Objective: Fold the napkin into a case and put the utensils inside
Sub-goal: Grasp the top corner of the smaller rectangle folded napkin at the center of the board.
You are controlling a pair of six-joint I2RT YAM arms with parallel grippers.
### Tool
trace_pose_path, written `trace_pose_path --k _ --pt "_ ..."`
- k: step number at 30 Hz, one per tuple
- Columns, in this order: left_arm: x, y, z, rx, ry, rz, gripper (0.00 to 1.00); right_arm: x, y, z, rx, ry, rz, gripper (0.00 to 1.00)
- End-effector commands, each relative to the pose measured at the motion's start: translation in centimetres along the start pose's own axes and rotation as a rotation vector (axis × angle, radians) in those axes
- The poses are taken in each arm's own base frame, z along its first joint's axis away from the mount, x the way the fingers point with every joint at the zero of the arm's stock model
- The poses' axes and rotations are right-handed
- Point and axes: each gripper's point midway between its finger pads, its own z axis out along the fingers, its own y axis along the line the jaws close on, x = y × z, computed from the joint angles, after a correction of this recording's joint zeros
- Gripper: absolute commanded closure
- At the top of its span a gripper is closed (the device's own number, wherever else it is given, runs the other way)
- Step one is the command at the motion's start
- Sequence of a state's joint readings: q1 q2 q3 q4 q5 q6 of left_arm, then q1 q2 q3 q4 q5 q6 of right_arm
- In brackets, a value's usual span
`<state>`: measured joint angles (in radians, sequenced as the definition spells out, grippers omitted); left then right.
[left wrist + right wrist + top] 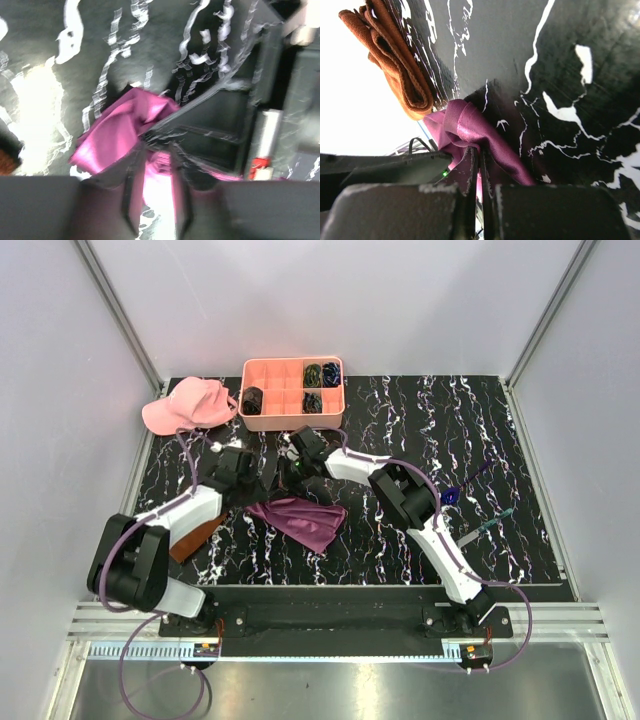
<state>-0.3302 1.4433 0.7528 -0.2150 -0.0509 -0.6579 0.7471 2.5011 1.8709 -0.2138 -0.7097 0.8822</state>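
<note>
Surface (500, 420): black, white veining.

Napkin (300, 520): crumpled into a loose heap, no clean fold visible. It lies left of centre toward the near edge, between the two arms. One bunched end is lifted toward the grippers.

Right gripper (477, 150): closed, pinching a gathered ridge of napkin. In the right wrist view the cloth wraps up into the fingers, which meet with only fabric between them.

Left gripper (157, 150): fingers parted. In the left wrist view, which is blurred, pink cloth shows in the gap and just ahead of the tips. No pinch can be made out. It sits just beside the right gripper, at the napkin's far-left end.

Utensils (490, 527): slim dark blue and teal pieces near the right edge, well apart from the napkin. They are too small to count.

Brown cloth (395, 65): folded, near the left edge, partly under the left arm and close to the napkin.

Tray (293, 422): salmon, divided into compartments, at the far edge. Dark coils (322, 372) sit in several of its right-hand compartments.

Cap (185, 405): pink, at the far left corner, just beside the tray.
</note>
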Motion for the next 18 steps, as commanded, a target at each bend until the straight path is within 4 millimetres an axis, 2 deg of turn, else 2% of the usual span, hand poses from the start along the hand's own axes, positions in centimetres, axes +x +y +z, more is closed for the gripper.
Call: trace_pose_path --k 1,2,3,6,7,10,11,12,15,18 --pt "-0.8 0.4 -1.8 0.039 -0.068 -0.063 0.6 0.7 -0.9 1.0 0.026 0.001 -0.02 1.0" --pt "-1.3 0.2 -2.6 0.056 -0.097 -0.066 0.55 0.8 -1.0 1.0 0.025 0.002 -0.017 1.0" --pt "-0.9 0.6 -2.8 0.048 -0.098 -0.066 0.53 0.7 -1.0 1.0 0.027 -0.002 -0.015 1.0" --pt "-0.9 1.8 -4.1 0.023 -0.13 -0.097 0.5 0.7 -1.2 1.1 0.034 -0.009 -0.013 1.0" --pt "-1.5 2.2 -4.9 0.008 -0.17 -0.132 0.51 0.7 -1.3 1.1 0.035 -0.012 -0.013 1.0" --pt "-0.2 4.4 -5.0 -0.039 -0.167 -0.203 0.67 0.7 -1.3 1.0 0.038 -0.019 -0.015 1.0" --pt "-0.2 4.5 -4.8 -0.025 -0.177 -0.214 0.71 0.7 -1.3 1.0 0.037 -0.02 -0.012 1.0" --pt "0.7 5.2 -4.3 -0.03 -0.152 -0.243 0.79 0.5 -1.2 0.9 0.035 -0.025 -0.013 1.0" --pt "1.9 5.8 -3.1 -0.022 -0.107 -0.265 0.95 0.6 -0.9 0.6 0.034 -0.028 -0.02 1.0" --pt "2.7 6.7 -1.5 -0.073 -0.055 -0.258 0.99 0.5 -0.4 0.3 0.03 -0.037 -0.025 0.99"
